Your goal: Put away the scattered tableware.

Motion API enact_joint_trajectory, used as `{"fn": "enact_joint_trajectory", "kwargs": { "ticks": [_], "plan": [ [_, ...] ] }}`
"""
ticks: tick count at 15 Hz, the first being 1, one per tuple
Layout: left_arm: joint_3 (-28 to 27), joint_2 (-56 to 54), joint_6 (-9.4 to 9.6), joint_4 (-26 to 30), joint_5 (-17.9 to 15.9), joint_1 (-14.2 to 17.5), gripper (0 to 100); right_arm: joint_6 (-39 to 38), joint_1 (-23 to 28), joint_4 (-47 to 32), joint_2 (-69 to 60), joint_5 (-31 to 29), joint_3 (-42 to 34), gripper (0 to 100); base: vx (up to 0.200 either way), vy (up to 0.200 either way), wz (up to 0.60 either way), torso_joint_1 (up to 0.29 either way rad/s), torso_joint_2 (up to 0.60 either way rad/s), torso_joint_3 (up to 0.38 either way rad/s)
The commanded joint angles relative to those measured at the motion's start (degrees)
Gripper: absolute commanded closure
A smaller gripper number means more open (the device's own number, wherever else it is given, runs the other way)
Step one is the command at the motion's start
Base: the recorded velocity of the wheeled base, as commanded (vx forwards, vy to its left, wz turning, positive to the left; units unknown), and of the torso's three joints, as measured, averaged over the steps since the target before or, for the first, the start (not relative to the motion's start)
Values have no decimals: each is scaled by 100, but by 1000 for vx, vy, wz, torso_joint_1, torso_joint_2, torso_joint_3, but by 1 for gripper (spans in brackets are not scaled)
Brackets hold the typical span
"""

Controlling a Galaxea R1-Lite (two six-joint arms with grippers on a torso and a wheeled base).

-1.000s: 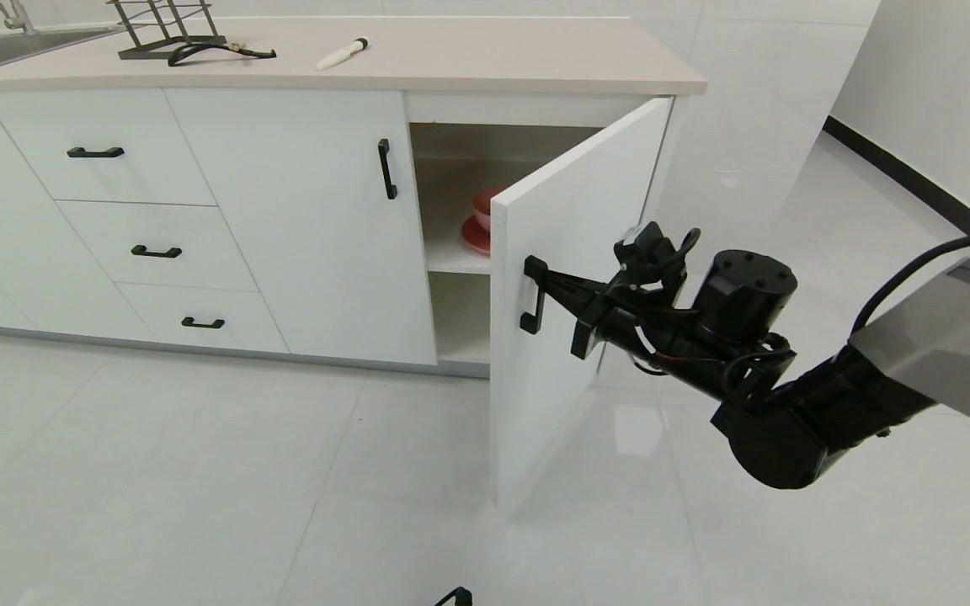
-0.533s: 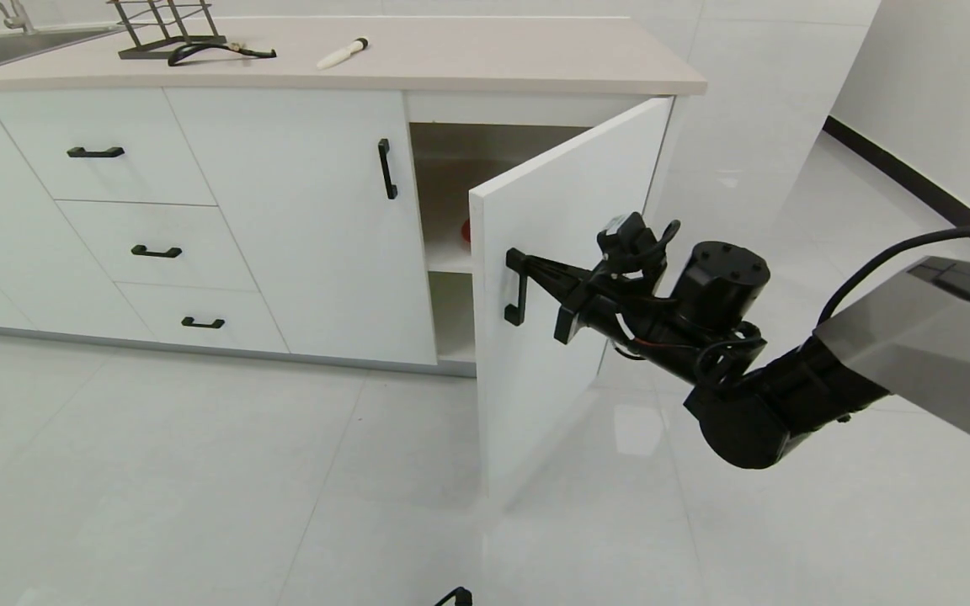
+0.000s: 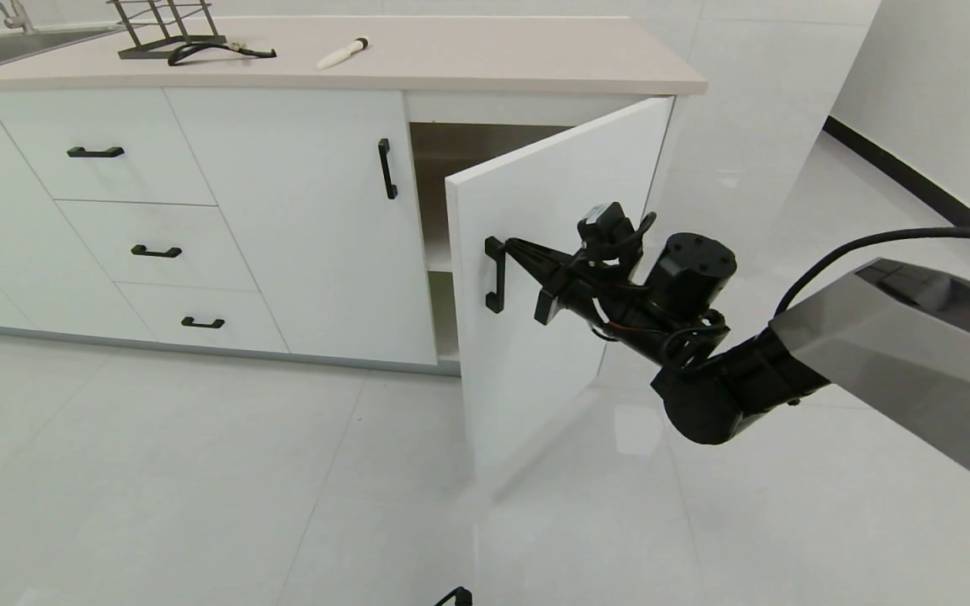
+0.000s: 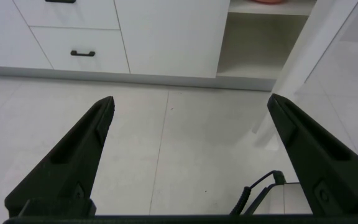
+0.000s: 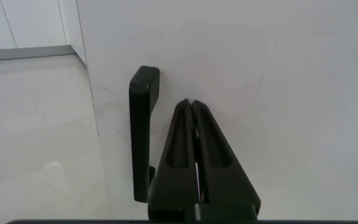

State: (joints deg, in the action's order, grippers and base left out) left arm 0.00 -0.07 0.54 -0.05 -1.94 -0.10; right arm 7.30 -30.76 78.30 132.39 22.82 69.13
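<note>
Touching cupboard door [image 3: 552, 185] with right gripper [image 5: 192, 102], fingers [image 5: 182, 137] closed together on nothing, tips just beside black handle [image 5: 143, 130]. Left gripper [image 4: 191, 106] spread open over floor [image 4: 179, 162]. Red dish [image 4: 271, 2] on shelf [image 4: 294, 8] behind door; white utensil [image 3: 342, 53] on countertop [image 3: 493, 59] above, well apart.

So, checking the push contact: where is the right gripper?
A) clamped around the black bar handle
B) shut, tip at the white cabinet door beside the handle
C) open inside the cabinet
B: the right gripper is shut, tip at the white cabinet door beside the black bar handle.
</note>
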Motion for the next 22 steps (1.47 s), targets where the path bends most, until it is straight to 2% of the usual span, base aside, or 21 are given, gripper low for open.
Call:
{"fn": "enact_joint_trajectory", "kwargs": {
  "ticks": [1,2,4,8,11,15,17,19,21,22],
  "plan": [
    [0,7,-1,-4,0,1,0,-1,-80,27,243,3,276,100,0,0,0,0,0,0],
    [0,7,-1,5,0,1,0,-1,-80,27,252,3,285,100,0,0,0,0,0,0],
    [0,7,-1,-4,0,1,0,-10,-132,45,437,3,821,100,0,0,0,0,0,0],
    [0,7,-1,-4,0,1,0,-1,-124,45,542,3,997,100,0,0,0,0,0,0],
    [0,7,-1,-4,0,1,0,52,316,150,-354,47,-576,100,0,0,0,0,0,0],
    [0,7,-1,-4,9,1,0,105,483,168,-2587,47,-2668,100,0,0,0,0,0,0],
    [0,7,-1,-4,9,1,0,122,483,142,-4239,47,-4347,100,0,0,0,0,0,0],
    [0,7,-1,-4,9,1,0,122,606,115,-5215,38,-5182,100,0,0,0,0,0,0],
    [0,7,-1,-4,9,1,0,105,1529,-104,-7069,38,-6465,100,0,0,0,0,0,0],
    [0,7,-1,-4,9,1,0,122,1696,-307,-7658,38,-6913,100,0,0,0,0,0,0]
  ]
}}
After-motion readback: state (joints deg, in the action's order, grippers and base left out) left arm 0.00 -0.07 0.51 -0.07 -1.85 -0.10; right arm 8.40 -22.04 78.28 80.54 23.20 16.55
